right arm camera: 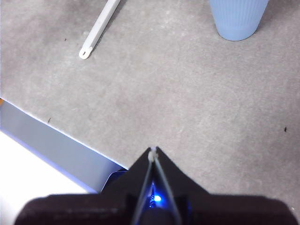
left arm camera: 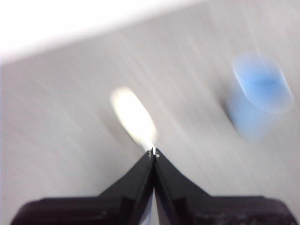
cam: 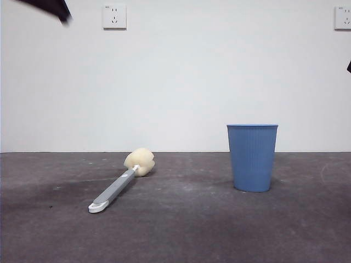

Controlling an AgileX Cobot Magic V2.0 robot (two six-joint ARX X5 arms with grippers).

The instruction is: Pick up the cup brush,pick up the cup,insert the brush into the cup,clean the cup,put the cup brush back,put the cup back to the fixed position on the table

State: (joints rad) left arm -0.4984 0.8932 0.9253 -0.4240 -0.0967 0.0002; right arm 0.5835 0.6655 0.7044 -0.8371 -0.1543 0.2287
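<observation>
Lying flat, cup brush [cam: 122, 181] sits well apart from upright cup [cam: 252, 157].

Plain white wall [cam: 181, 82] behind, evenly lit. Two white wall sockets high up: one [cam: 114, 16] upper left, second [cam: 343, 17] at right edge, partly cut off. Dark grey matte tabletop [cam: 181, 230] meets wall in straight horizontal line; surface scuffed, faint pale marks.

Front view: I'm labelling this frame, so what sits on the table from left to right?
The cup brush, lying with its white looped end nearest and sponge head farther back → the cup, standing upright.
</observation>
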